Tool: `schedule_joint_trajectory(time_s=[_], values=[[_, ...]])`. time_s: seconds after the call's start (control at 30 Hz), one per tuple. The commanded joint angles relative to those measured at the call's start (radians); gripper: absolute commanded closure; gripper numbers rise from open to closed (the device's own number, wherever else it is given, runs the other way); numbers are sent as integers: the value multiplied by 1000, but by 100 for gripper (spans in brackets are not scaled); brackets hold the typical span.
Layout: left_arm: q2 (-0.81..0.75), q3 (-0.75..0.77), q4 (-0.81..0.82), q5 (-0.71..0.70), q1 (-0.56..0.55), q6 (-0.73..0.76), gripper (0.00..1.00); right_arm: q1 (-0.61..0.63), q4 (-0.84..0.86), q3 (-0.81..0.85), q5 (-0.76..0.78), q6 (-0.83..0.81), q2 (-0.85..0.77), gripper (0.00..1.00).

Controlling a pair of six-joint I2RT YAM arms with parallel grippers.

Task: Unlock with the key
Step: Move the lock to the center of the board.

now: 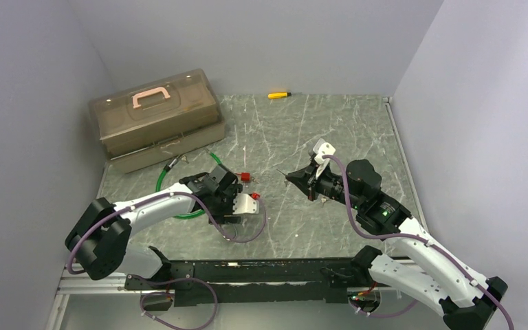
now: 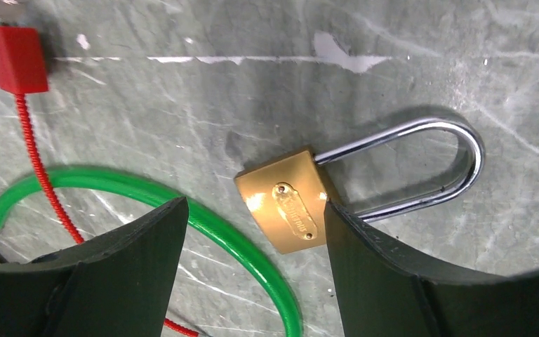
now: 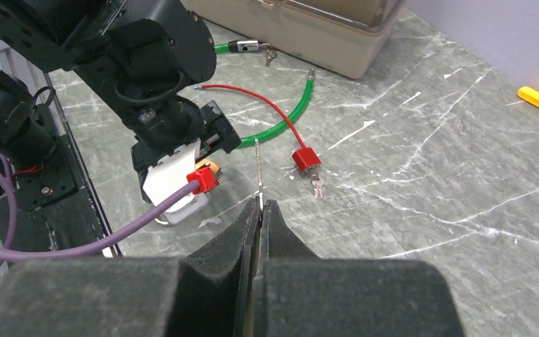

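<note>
The padlock (image 2: 289, 205) lies inside the spread left gripper (image 2: 254, 214), shackle (image 2: 464, 144) pointing to 6 o'clock; the right gripper (image 3: 260, 209), pinching the key (image 3: 258, 163), hovers at its 2 o'clock.

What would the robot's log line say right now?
left gripper: open, straddling brass padlock on table | right gripper: shut on key, raised | key not in padlock

- Top view: bare table (image 1: 357, 130) fills the centre and upper right; only a screwdriver (image 1: 279, 95) lies at the top edge.
- A box (image 1: 155, 117) blocks the upper left.
- Left wrist view: a green cable (image 2: 203, 217) curves through the lower left, just beside the padlock (image 2: 291, 207); the upper right is bare.
- Right wrist view: a red lock (image 3: 306, 159) lies just right of the key (image 3: 257, 168); farther right is open.
</note>
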Motion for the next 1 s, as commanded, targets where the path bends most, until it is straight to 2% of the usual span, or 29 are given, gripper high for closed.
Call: schedule_joint_trajectory(time_s=[0.0, 0.23, 0.37, 0.57, 0.7, 0.8, 0.97], values=[[4, -36, 57, -29, 1, 71, 24, -4, 27, 5, -3, -10, -10, 100], [26, -5, 12, 5, 4, 220, 25, -3, 30, 2, 0, -3, -13, 100], [60, 103, -185, 117, 27, 289, 27, -3, 38, -1, 0, 1, -12, 100], [49, 171, -346, 237, 154, 525, 26, -4, 36, -6, -6, 2, -21, 100], [86, 222, -541, 360, 191, 797, 21, -4, 36, 11, -15, 3, -7, 100], [108, 207, -494, 367, 168, 833, 21, -3, 44, 12, -15, 8, -7, 100], [151, 135, -365, 247, 96, 875, 18, -4, 34, 23, -16, 10, -7, 100]])
